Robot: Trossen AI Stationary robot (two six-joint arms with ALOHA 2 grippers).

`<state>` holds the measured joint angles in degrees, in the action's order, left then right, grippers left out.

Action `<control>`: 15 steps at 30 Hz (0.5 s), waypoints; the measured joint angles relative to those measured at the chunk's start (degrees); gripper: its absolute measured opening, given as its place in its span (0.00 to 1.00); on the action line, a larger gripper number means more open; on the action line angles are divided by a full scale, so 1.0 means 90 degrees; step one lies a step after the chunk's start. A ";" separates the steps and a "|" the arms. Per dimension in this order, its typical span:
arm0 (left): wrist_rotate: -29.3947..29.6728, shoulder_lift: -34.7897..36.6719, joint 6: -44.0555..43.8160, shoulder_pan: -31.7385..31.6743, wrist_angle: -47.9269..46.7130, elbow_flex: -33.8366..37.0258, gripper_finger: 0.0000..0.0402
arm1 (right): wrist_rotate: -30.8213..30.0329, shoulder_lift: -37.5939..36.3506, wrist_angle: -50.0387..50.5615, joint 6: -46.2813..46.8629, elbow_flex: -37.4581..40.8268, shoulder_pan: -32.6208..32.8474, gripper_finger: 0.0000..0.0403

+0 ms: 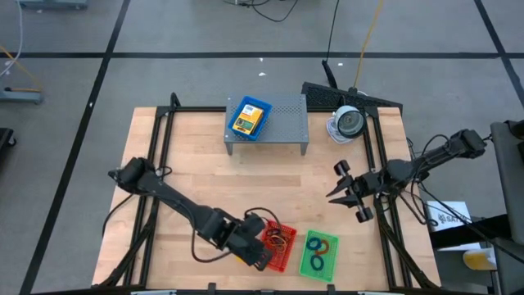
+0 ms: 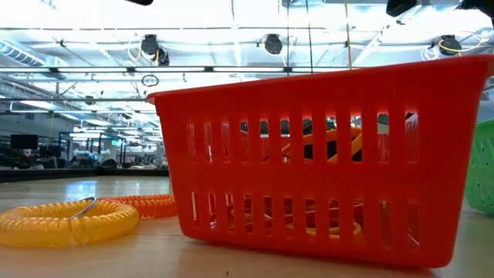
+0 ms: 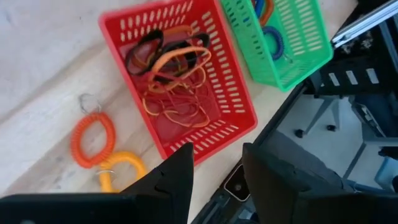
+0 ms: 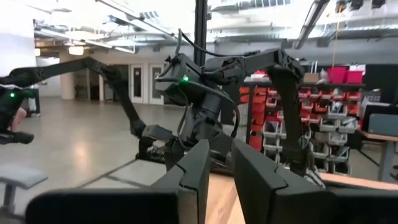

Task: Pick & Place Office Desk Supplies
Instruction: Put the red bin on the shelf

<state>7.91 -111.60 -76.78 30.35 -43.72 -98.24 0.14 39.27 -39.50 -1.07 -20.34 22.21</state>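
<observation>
Down at the table's near edge, the left gripper point(image 3: 214, 180) hangs just above the red tray point(image 3: 236, 93), its fingers apart with nothing between them. Rubber bands point(image 3: 177, 87) lie tangled inside that tray; orange and yellow coil rings point(image 3: 93, 138) sit beside it, the green tray point(image 1: 318, 254) opposite. Over the table's right side, the right gripper point(image 1: 348, 190) waits empty, fingers slightly parted.
</observation>
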 joint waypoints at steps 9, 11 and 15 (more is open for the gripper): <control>0.0124 -0.0200 0.0032 0.0017 0.0095 -0.0074 0.36 | 0.0000 0.0000 0.0323 0.0058 0.0000 0.0162 0.14; 0.0196 -0.0200 0.0109 0.0013 0.0088 -0.0074 0.36 | -0.0001 0.0024 0.0384 0.0061 0.0000 0.0214 0.14; 0.0081 -0.0200 0.0163 -0.0013 0.0097 -0.0074 0.36 | 0.0000 0.0110 0.0430 0.0040 0.0000 0.0305 0.14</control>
<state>8.64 -113.40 -75.31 30.23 -42.85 -98.91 0.14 40.26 -35.64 -0.71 -20.34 24.96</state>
